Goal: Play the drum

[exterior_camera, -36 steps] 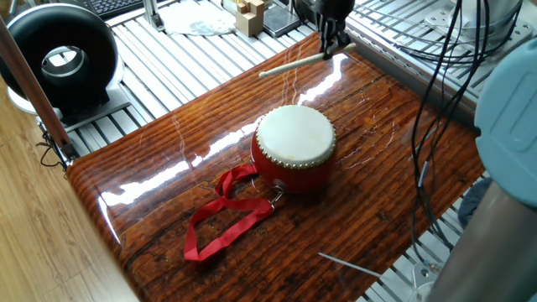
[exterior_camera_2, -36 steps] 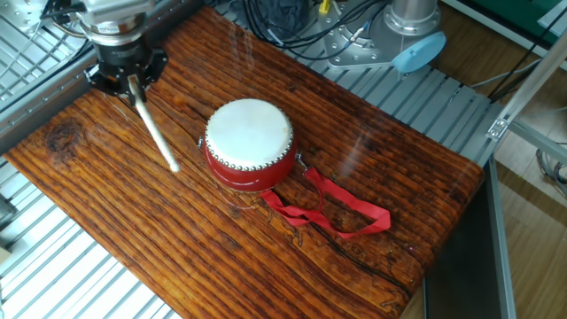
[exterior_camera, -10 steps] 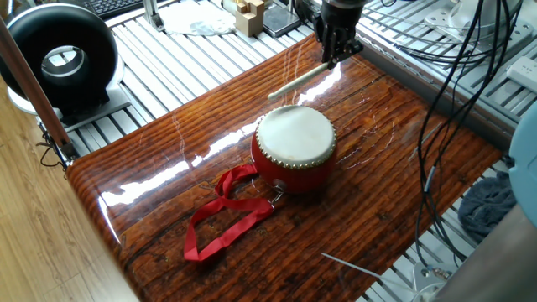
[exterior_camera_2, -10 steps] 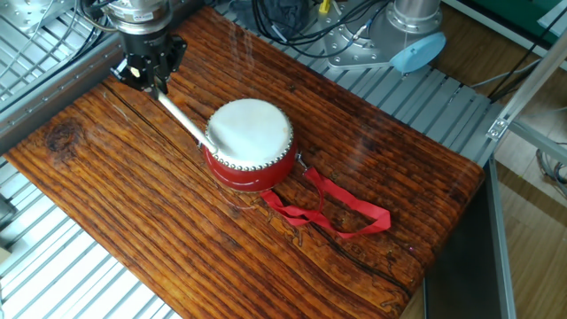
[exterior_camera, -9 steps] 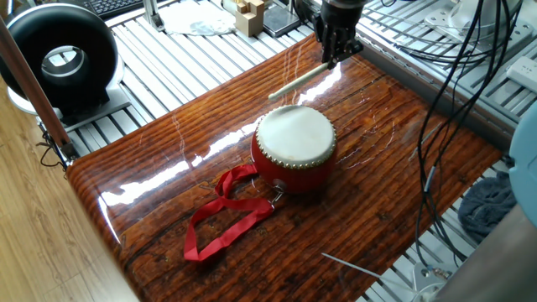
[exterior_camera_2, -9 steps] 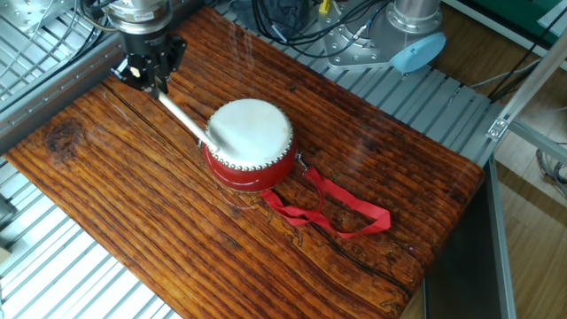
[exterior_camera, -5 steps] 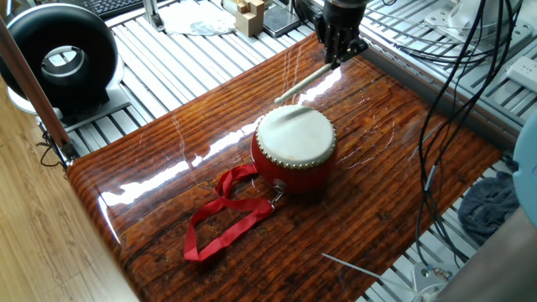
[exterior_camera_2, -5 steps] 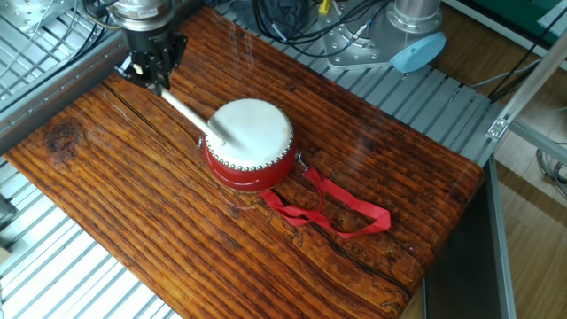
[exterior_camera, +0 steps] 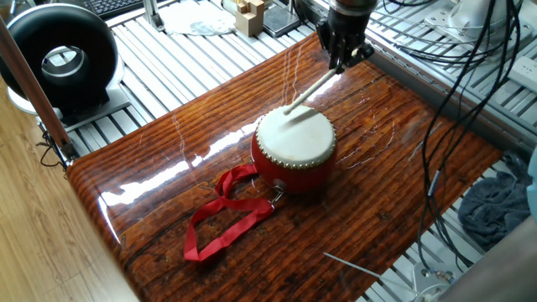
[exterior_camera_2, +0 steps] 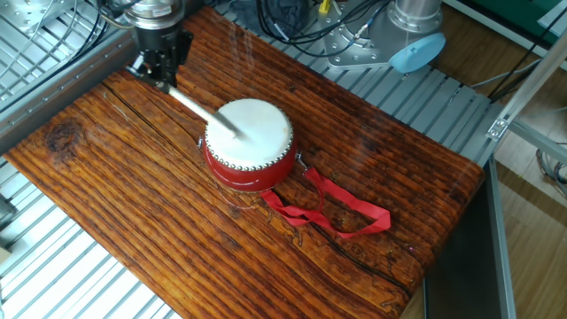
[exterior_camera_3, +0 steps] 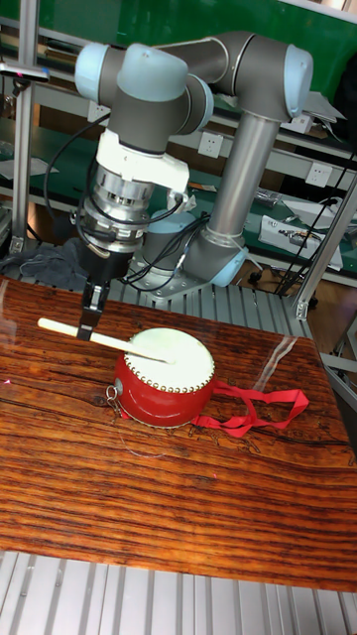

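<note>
The drum (exterior_camera: 295, 144) stands upright in the middle of the dark wooden table (exterior_camera: 168, 184), with a red body and a cream skin (exterior_camera_2: 251, 130). Its red ribbon strap (exterior_camera: 220, 220) lies looped on the wood beside it. My gripper (exterior_camera: 342, 60) hangs behind the drum and is shut on a thin pale wooden stick (exterior_camera: 312, 89). The stick slants down from the fingers, and its far end lies over the skin (exterior_camera_3: 167, 347). The same stick (exterior_camera_2: 202, 111) reaches in from the gripper (exterior_camera_2: 159, 76) at the table's far corner. I cannot tell whether the tip touches the skin.
A black ring-shaped device (exterior_camera: 59, 52) sits off the table's left corner. Wooden blocks (exterior_camera: 249, 13) lie on the slatted bench behind. Black cables (exterior_camera: 445, 92) hang at the right. A thin cable tie sticks out from my arm near the front edge. A crumpled cloth (exterior_camera: 502, 205) is at the far right.
The gripper has shifted slightly and turned the stick. Its free end swung from beside the drum, over the rim, and onto the skin area. The drum and ribbon have not moved.
</note>
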You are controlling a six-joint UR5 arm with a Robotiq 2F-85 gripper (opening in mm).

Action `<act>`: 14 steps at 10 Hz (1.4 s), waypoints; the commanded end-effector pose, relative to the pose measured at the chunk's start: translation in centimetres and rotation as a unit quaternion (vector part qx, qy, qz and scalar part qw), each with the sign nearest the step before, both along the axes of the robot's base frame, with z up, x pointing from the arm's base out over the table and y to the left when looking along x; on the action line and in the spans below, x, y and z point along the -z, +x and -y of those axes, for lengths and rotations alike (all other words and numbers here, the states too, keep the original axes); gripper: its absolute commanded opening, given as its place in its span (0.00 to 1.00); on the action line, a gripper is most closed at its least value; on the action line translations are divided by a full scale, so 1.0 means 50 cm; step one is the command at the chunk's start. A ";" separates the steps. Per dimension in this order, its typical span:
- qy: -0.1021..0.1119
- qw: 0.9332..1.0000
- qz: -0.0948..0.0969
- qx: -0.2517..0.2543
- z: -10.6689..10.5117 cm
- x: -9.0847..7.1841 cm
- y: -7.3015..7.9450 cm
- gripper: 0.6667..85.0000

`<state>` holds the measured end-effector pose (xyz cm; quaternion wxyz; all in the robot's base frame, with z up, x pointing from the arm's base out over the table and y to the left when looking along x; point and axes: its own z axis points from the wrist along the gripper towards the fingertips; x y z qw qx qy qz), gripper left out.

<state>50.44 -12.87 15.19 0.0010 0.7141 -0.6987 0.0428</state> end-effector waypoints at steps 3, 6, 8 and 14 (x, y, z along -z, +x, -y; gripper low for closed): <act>0.040 0.999 -0.022 0.017 -0.034 0.009 -0.046 0.00; 0.049 0.998 -0.025 0.027 -0.042 0.004 -0.053 0.00; -0.008 1.000 -0.004 0.026 0.015 0.004 -0.032 0.00; -0.088 0.993 0.074 -0.007 0.089 -0.024 0.049 0.00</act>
